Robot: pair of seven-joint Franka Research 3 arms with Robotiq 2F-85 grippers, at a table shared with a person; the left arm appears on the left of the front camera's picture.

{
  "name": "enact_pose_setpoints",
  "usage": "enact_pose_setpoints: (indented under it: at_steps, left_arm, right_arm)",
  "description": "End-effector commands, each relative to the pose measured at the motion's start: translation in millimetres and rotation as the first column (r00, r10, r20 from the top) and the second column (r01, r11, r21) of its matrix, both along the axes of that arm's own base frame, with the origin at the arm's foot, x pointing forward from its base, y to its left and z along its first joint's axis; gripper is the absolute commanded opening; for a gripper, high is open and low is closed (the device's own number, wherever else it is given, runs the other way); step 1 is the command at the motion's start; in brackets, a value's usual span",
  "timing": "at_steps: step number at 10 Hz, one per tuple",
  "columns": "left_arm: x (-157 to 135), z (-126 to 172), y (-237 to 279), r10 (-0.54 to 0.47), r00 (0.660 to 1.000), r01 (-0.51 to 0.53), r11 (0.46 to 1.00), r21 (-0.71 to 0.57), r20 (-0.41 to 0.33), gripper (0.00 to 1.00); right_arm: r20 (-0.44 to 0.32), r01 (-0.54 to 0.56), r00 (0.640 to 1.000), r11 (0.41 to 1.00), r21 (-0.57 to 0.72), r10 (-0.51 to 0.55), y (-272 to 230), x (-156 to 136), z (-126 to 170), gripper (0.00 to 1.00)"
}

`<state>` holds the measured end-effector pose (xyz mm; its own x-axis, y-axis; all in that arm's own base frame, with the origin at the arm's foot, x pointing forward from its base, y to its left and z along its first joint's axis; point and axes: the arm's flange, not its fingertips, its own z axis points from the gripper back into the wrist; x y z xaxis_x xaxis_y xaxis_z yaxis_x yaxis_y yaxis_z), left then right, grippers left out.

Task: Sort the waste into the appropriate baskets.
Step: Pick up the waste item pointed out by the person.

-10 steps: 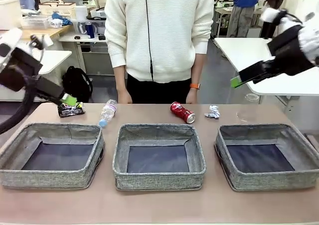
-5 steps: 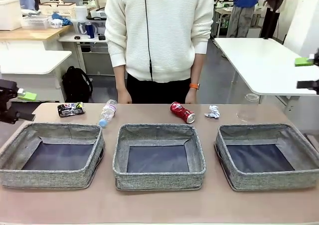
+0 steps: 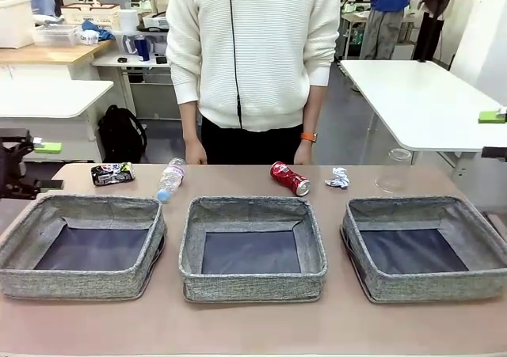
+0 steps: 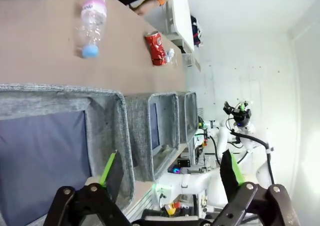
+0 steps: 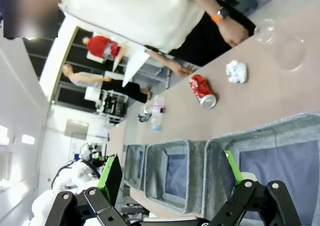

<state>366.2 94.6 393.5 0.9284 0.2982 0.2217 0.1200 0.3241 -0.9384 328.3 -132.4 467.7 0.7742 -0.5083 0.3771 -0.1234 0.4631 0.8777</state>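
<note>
Pulled back to opposite sides since before, left gripper (image 3: 47, 166) and right gripper (image 3: 493, 134) both hang spread apart.

Lab, white worktables (image 3: 416, 96), cluttered benches (image 3: 40, 54)

No writing that I can read.
The red can (image 3: 290, 178) near the frame's middle, the clear bottle (image 3: 170, 179) with its pinkish label and the dark wrapper (image 3: 112, 173) at middle left carry print, all too small and blurred for me.
</note>
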Motion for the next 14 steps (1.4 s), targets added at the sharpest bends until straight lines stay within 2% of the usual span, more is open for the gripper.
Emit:
enact_pose_setpoints:
  at_steps: [1, 14]
  left_arm:
    - [-11.4, -0.9, 18.3, -0.013, 1.0, 0.013, 1.0, -0.018, 0.01, 1.0]
    - [-11.4, -0.9, 18.3, -0.013, 1.0, 0.013, 1.0, -0.018, 0.01, 1.0]
  right_arm:
    - [0.015, -0.007, 1.0, 1.0, 0.016, 0.006, -4.3, -3.4, 8.1, 1.0]
    - [0.015, -0.007, 1.0, 1.0, 0.016, 0.006, -4.3, -3.4, 8.1, 1.0]
